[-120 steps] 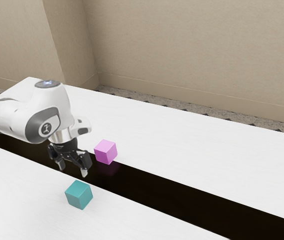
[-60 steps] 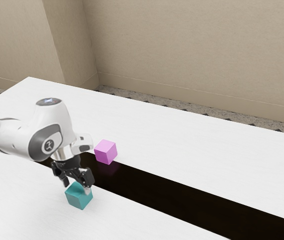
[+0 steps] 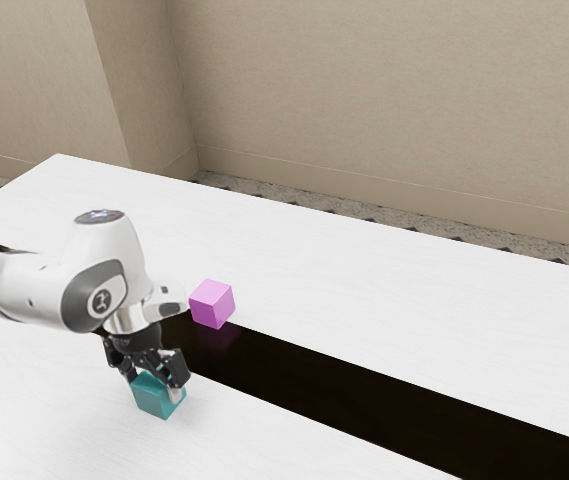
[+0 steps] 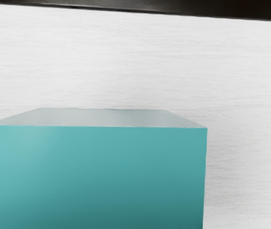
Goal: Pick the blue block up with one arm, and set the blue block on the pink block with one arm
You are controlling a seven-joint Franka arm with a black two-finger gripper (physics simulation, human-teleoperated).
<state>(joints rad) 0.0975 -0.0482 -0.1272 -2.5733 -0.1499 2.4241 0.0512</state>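
At the near edge of the white table (image 3: pixel 384 290), toward the exterior view's left, the blue block (image 3: pixel 156 404) sits flat on the surface with the gripper (image 3: pixel 154 378) lowered straight over it. The black fingers (image 3: pixel 176 376) are spread wide and stand on either side of the block's upper part, one to its left and one to its right. They straddle it without closing on it, so nothing is held. The white arm (image 3: pixel 54 285) reaches in from the left, bent above the block. The pink block (image 3: pixel 211 303) rests farther back and slightly to the right, at the rim of a dark gap (image 3: pixel 364 395) that crosses the table. From the wrist, the blue block (image 4: pixel 95 171) sits directly under the hand, with pale tabletop (image 4: pixel 125 62) beyond it.
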